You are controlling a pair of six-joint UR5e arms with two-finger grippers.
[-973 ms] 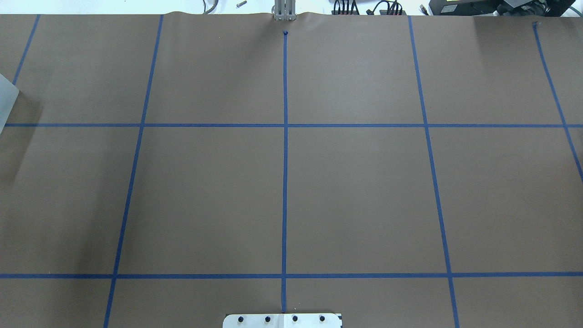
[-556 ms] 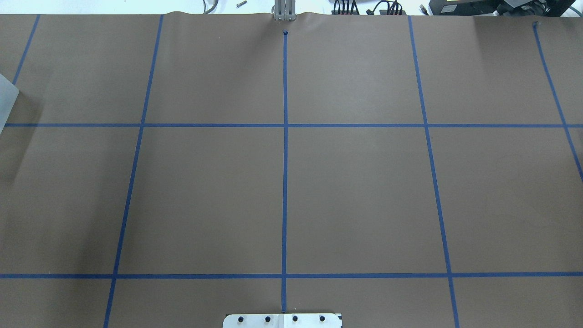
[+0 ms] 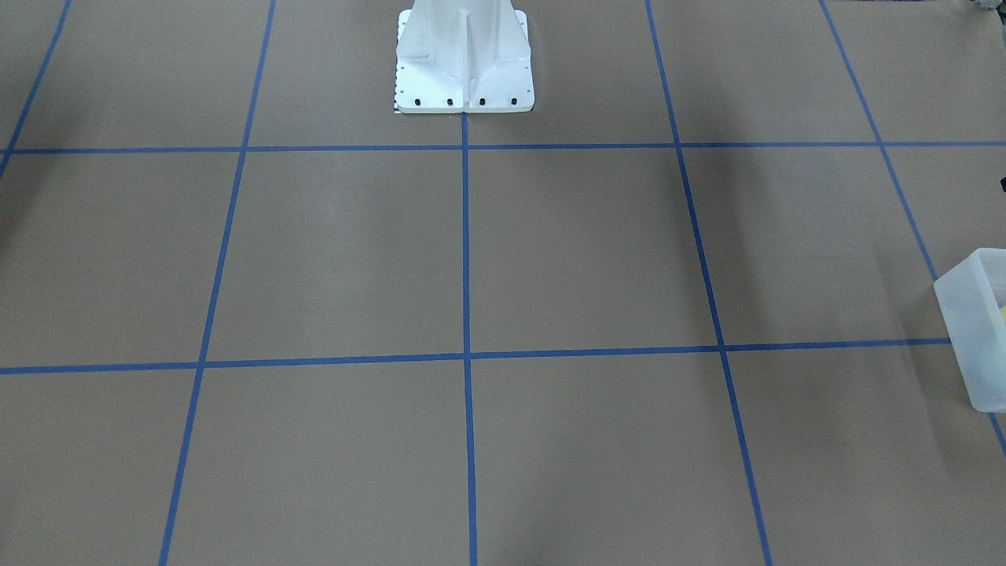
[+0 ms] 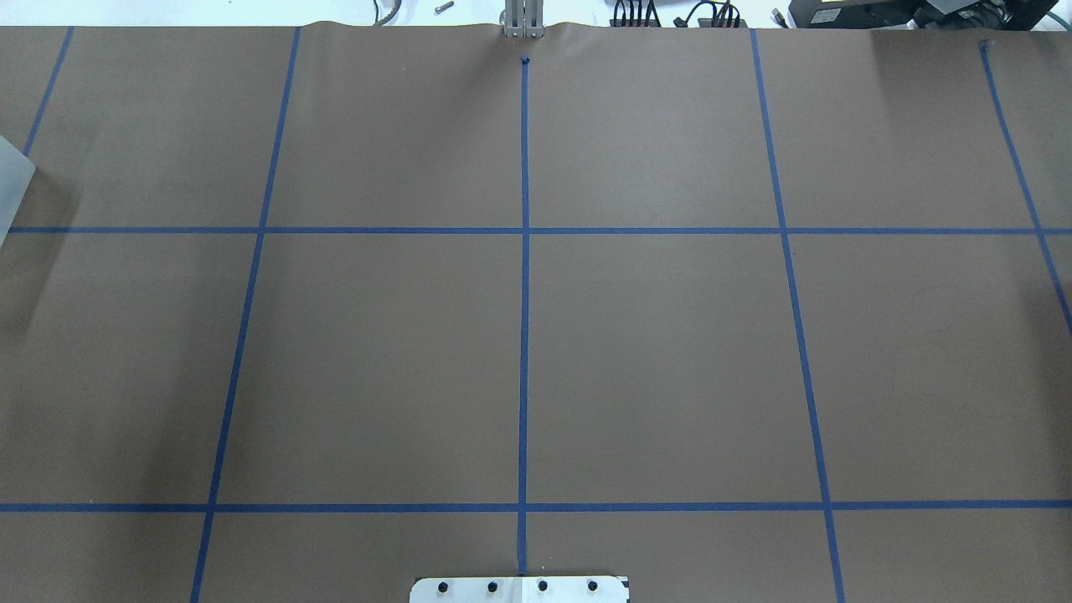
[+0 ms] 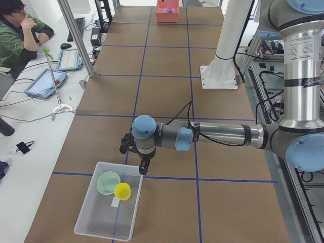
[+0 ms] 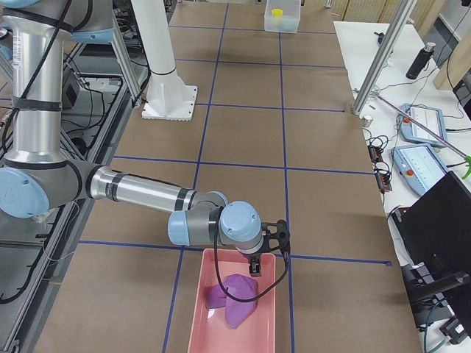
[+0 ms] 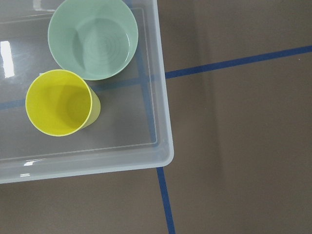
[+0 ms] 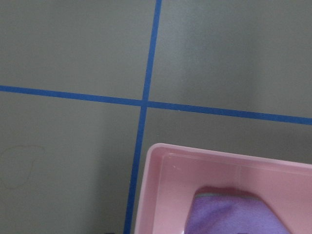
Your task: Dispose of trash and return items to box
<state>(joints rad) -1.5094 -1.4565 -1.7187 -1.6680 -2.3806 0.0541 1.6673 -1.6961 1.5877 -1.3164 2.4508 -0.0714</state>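
The frosted box (image 5: pixel 105 221) sits at the table's left end, with a mint green bowl (image 5: pixel 108 183) and a yellow cup (image 5: pixel 122 191) standing upright inside. The left wrist view looks down on the box's corner (image 7: pixel 165 146), the bowl (image 7: pixel 92 39) and the cup (image 7: pixel 59 102). My left gripper (image 5: pixel 143 170) hangs over the box's near rim; I cannot tell if it is open or shut. My right gripper (image 6: pixel 254 266) hangs over a pink tray (image 6: pixel 263 323) holding a crumpled purple cloth (image 6: pixel 234 298); I cannot tell its state either. No fingers show in either wrist view.
The white robot base (image 3: pixel 464 55) stands at the table's middle edge. The box's edge shows at the side of the front view (image 3: pixel 974 330) and the overhead view (image 4: pixel 12 188). An operator (image 5: pixel 15 30) sits beside tablets on a side bench.
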